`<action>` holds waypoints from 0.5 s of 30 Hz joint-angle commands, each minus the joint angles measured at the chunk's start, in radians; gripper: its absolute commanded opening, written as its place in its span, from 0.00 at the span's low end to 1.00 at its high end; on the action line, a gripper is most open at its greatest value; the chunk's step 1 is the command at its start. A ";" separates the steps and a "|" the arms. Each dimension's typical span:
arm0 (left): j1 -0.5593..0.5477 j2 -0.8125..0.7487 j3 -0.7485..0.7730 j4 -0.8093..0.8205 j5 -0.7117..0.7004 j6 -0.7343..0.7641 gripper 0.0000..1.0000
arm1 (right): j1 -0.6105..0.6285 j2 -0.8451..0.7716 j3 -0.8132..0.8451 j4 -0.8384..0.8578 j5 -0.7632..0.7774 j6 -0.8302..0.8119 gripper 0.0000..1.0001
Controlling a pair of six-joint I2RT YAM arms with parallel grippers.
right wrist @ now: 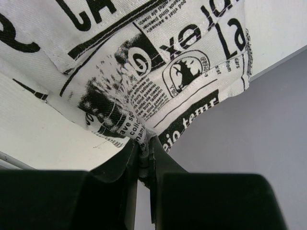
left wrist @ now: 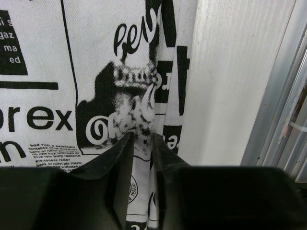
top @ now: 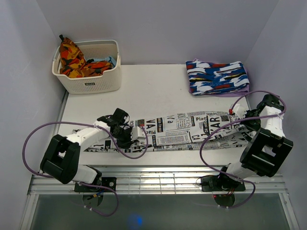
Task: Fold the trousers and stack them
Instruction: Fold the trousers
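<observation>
**Item:** long white fabric trousers printed with black newspaper text (top: 192,130). One pair.

**Location:** the trousers lie as one long strip along the near edge of the flat white bench (top: 153,88), stretched between the two arms.

**Left jaws:** still closing on a fold of the trouser cloth near its left end.

**Right jaws:** pressed together on a thin hem edge at the right end, with that corner raised off the bench.

**Hazards, as judged:**
- The right pinch is slim, so the hem could slip out under tension.
- If one arm leads the other, the fold would land skewed.
- The cloth sits close to the bench's near edge and could slide onto the metal slats (top: 158,179).
- A purple cable (top: 202,146) loops over the cloth and could snag it.

**Count of the rest:**
- Arms, two: left arm (top: 84,136) and right arm (top: 271,127).
- White perforated plastic basket (top: 88,84), one, at the far left.
- Orange-red-yellow patterned cloth (top: 72,57), one, in the basket.
- Blue-white-red folded garment (top: 218,76), one, at the far right.
</observation>
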 commanded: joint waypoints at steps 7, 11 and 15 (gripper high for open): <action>-0.009 0.014 0.008 0.054 -0.041 -0.016 0.00 | 0.003 0.000 0.046 0.019 0.002 0.007 0.08; -0.008 -0.002 0.010 0.046 -0.058 -0.029 0.00 | 0.003 0.003 0.054 0.021 0.002 0.008 0.08; 0.006 -0.064 0.028 0.023 -0.062 -0.047 0.00 | 0.003 0.000 0.052 0.021 -0.005 0.014 0.08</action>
